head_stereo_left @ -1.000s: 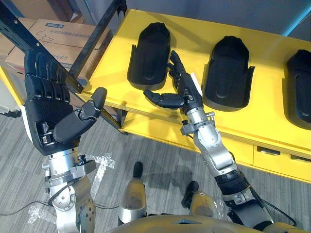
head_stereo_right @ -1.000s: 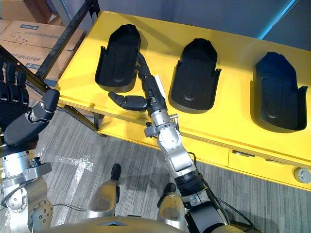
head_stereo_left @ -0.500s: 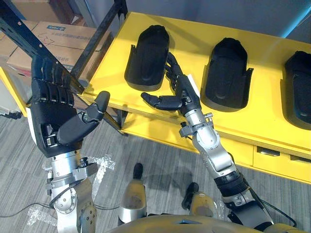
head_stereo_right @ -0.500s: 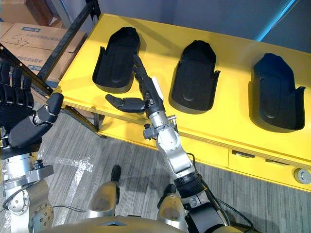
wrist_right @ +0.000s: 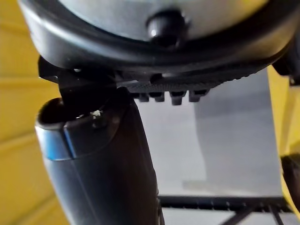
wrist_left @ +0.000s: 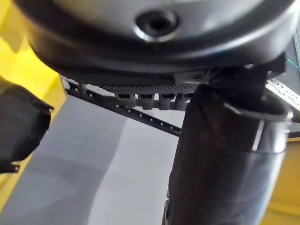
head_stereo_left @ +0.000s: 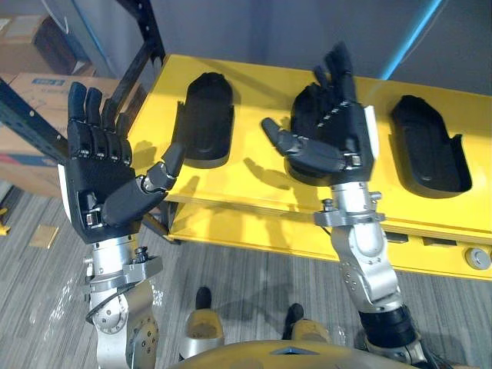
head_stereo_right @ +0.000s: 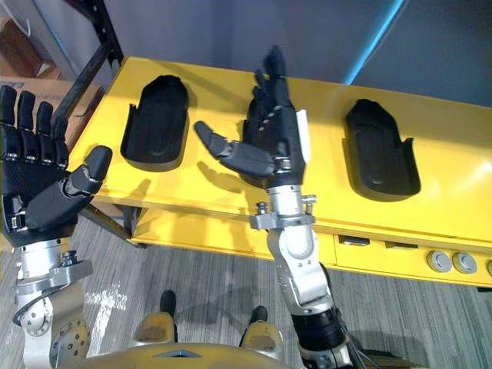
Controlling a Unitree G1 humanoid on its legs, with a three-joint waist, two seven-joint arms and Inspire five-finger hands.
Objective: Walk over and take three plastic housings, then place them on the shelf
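Left hand [head_stereo_left: 100, 184]: raised, palm facing the camera, fingers straight and thumb spread; it holds nothing.
Right hand [head_stereo_left: 338, 134]: raised above the table, fingers straight and together, thumb held out to its left; it holds nothing.
Left housing [head_stereo_left: 206, 119]: black plastic shell lying hollow side up on the table, between the two hands, touched by neither.
Middle housing [head_stereo_left: 305, 108]: lies directly beyond the right hand, whose palm and fingers cover most of it; the hand does not touch it.
Right housing [head_stereo_left: 430, 146]: lies to the right of the right hand, well apart from it.
Table [head_stereo_left: 254, 192]: yellow top; its front edge runs just below the right hand's wrist. Bare yellow strips separate the housings from one another.
Shelf frame [head_stereo_left: 151, 31]: black perforated upright at the table's left end, just beyond the left hand's fingertips.
Cardboard box [head_stereo_left: 31, 84]: behind the shelf frame, to the left of the left hand.
Floor [head_stereo_left: 254, 269]: grey planks showing between the two forearms, below the table's front edge.
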